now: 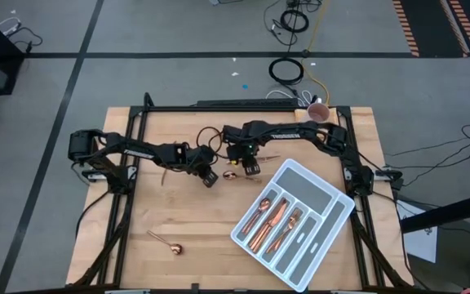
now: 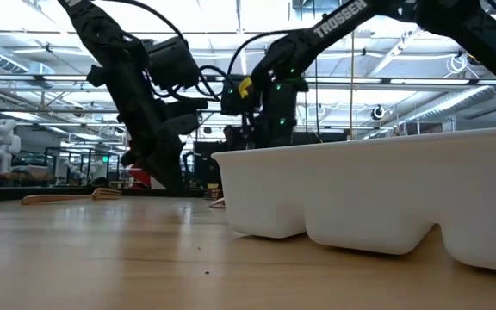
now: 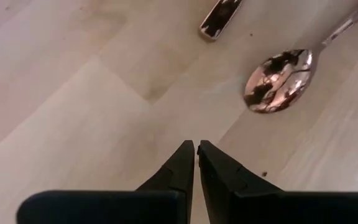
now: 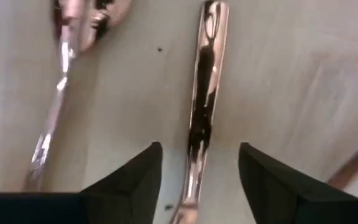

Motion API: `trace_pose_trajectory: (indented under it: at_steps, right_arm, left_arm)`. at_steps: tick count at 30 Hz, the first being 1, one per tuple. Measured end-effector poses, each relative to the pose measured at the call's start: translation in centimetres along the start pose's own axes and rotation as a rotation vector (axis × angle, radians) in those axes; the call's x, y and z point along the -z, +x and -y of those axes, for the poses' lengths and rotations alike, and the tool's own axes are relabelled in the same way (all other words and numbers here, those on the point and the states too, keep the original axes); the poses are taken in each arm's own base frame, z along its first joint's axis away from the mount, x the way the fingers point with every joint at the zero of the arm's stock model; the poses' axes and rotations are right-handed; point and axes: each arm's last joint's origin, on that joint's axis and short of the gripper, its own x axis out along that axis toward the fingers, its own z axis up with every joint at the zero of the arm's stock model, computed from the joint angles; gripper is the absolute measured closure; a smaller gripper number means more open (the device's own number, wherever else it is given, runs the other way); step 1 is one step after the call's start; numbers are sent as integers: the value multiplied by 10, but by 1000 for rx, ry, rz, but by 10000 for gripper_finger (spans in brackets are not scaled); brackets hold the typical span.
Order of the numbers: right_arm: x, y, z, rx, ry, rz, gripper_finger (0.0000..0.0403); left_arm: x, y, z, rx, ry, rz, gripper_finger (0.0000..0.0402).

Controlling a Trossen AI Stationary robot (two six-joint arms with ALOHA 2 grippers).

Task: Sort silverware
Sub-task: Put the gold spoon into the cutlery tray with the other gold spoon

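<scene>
Right gripper (image 4: 199,167) is seen nearest, fingers spread wide over the table (image 1: 178,220), astride a copper handle (image 4: 205,81) but not closed on it; a spoon (image 4: 73,37) is noted beside. Left gripper (image 3: 196,163) is held pinched together, empty, near the spoon bowl. Sorted silverware (image 1: 274,222) is seen in the tray (image 1: 333,204), right of centre. One lone spoon (image 1: 166,242) is noted lower left.
</scene>
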Motion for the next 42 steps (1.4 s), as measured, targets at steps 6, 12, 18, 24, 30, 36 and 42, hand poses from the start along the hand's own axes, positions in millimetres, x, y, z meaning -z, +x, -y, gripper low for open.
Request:
trace_pose_trajectory:
  at_steps: [6,12,18,24,30,36,42]
  right_arm:
    - [3,31,3,-36,67,-63,219]
    - [3,39,0,-22,104,-93,373]
    - [2,39,0,-12,153,-84,397]
    - [-1,18,-2,6,166,-37,401]
    - [1,-4,4,40,206,18,401]
    - [2,-17,8,70,201,37,399]
    - [22,-20,11,4,83,-118,390]
  left_arm:
    - [1,0,-1,-10,7,-14,370]
    - [2,-1,-1,-19,9,-25,370]
    - [2,-1,-1,-20,9,-25,370]
    - [3,-1,-2,-22,10,-29,370]
    - [2,-1,-2,-22,10,-28,370]
    - [2,-1,-2,-22,12,-29,370]
    - [5,-1,-3,-37,32,-56,370]
